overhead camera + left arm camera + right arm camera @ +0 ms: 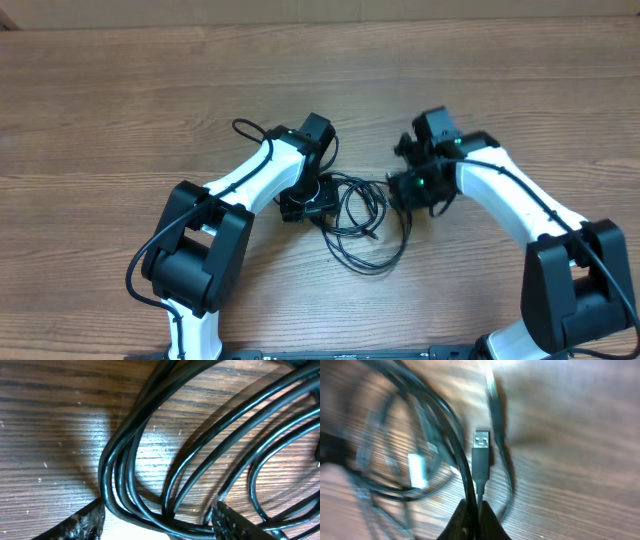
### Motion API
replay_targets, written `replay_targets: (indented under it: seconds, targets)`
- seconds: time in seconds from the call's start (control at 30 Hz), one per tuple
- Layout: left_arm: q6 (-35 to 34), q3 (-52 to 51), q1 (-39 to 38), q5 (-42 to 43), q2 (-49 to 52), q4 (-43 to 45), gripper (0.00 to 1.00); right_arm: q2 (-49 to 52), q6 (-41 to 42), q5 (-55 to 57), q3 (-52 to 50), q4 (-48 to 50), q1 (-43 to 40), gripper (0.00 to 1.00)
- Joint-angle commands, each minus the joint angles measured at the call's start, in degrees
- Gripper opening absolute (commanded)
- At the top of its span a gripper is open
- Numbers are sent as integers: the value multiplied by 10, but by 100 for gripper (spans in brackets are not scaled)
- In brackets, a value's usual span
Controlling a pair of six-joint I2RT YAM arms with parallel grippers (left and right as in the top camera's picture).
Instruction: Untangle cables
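Right pincer (476, 507) clamps shut on one cord of the cables (117, 480), USB plug (481, 450) pointing up-frame. Left pincer (157, 510) gapes wide astride the loops, centre tabletop (120, 90); bundle lies between both pincers.

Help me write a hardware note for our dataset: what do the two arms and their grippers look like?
Both the left arm and right arm have white link shells, bulky black joint housings and a thick black wire along the outside. Small green lights glow near the right wrist. The left fingers are black, speckled with pale scuffs; the right fingers look dark.
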Motion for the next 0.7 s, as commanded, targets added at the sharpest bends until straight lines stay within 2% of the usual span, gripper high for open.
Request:
replay_targets:
  seconds: [0.0, 0.13, 0.3, 0.4, 0.47, 0.53, 0.67]
  targets:
    - [-7, -2, -2, -9, -17, 0, 68, -28, 16, -63, 70, -23, 1, 4]
    - [-7, -2, -2, -9, -17, -2, 68, -36, 65, -81, 107, -30, 1, 4]
    - [-7, -2, -2, -9, -17, -2, 68, -37, 66, -187, 113, -18, 1, 4]
    - [-7, -2, -2, -9, -17, -2, 67, -37, 69, -191, 113, -17, 1, 4]
    - [-7, -2, -2, -9, -17, -2, 67, -37, 99, -156, 113, -22, -3, 4]
    - [-7, -2, -2, -9, -17, -4, 67, -37, 151, -67, 113, -40, -11, 4]
    - [-7, -2, -3, -9, -17, -6, 67, -37, 266, 221, 112, -142, -39, 4]
